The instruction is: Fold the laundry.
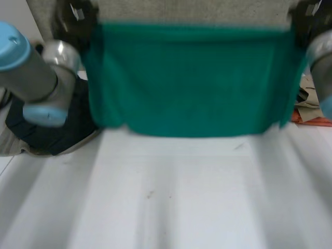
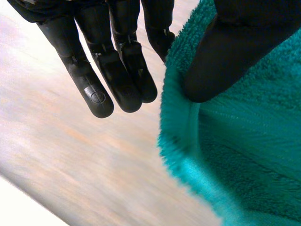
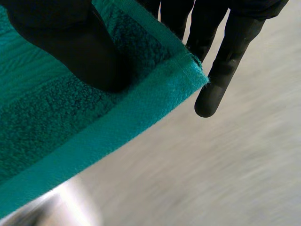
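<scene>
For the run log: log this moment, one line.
green towel: held up, spread | left robot hand: pinching corner | right robot hand: pinching corner

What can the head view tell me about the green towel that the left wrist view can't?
Head view: the whole green terry towel hanging spread between the two arms, its lower edge down near the white table, with the grey left arm beside it. Left wrist view: the black left hand close up, thumb pressed on the towel's hemmed edge, straight fingers reaching past that edge. Both: the towel, held up.
</scene>
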